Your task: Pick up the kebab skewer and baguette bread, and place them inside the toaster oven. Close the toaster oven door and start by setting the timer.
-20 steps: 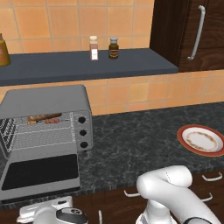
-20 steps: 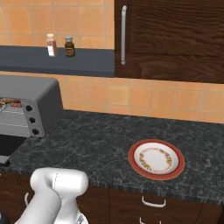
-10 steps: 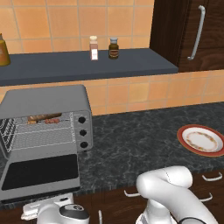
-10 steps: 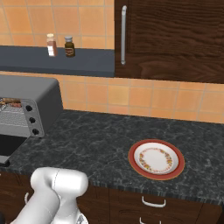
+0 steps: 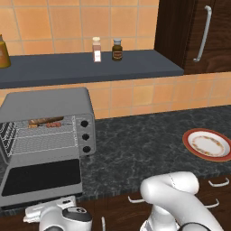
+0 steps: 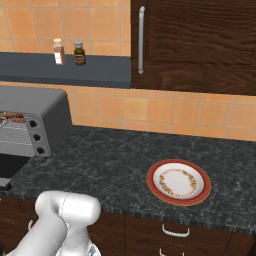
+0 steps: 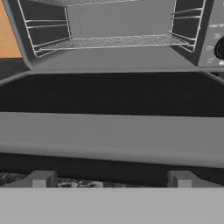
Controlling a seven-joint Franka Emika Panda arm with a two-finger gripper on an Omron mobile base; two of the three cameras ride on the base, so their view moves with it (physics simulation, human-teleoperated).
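Observation:
The toaster oven point(image 5: 45, 101) stands at the counter's left end. Its door point(image 5: 43, 177) is folded down flat. On the upper rack lie the golden-brown baguette bread point(image 5: 38, 121) and, just in front of it, the kebab skewer point(image 5: 55, 124). Both also show as brown shapes point(image 6: 12, 118) in the right base view. My gripper point(image 5: 50, 210) hangs low, in front of and just below the door's front edge. It is open and holds nothing. In the hand view its fingertips point(image 7: 40, 179) rise beneath the door's grey frame point(image 7: 111, 135), and the wire racks point(image 7: 109, 41) lie beyond.
Three dark knobs point(image 5: 84, 136) run down the oven's right panel. A red-rimmed plate point(image 5: 208, 144) sits at the counter's right. A shelf point(image 5: 90, 67) above carries two spice bottles point(image 5: 96, 48) and a yellow bottle point(image 5: 3, 52). A dark cabinet point(image 5: 198, 31) hangs at upper right.
My hand has edged a little up and to the right beneath the door's front edge. The jaws stay open, and the oven and food have not moved.

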